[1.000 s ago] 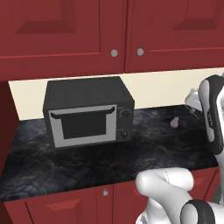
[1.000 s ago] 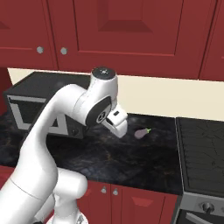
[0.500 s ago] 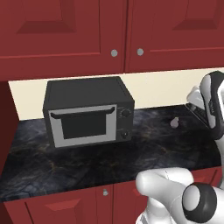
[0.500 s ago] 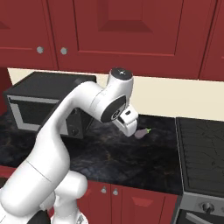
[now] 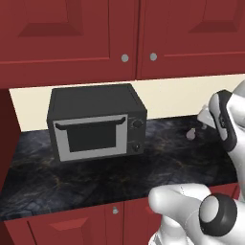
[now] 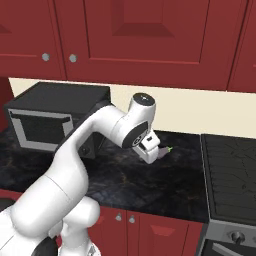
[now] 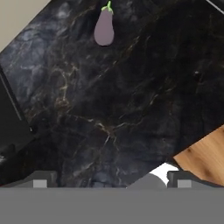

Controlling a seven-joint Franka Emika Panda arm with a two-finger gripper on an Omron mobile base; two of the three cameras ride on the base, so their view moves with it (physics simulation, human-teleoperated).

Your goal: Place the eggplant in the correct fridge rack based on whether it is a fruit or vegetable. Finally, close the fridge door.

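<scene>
A: Eggplant (image 7: 104, 28) lies loose on the black marble counter (image 7: 131, 87), near the back wall, between the microwave (image 6: 47, 120) and the stove (image 6: 230, 170). Nothing is done yet.

B: And the gripper (image 6: 151, 152)?

A: Jaws spread wide, empty, hanging above the counter just short of the eggplant.

B: Room to move?

A: Bare counter all round it; I judge the descent unobstructed. Pickup, shelving and door-closing all remain.
</scene>
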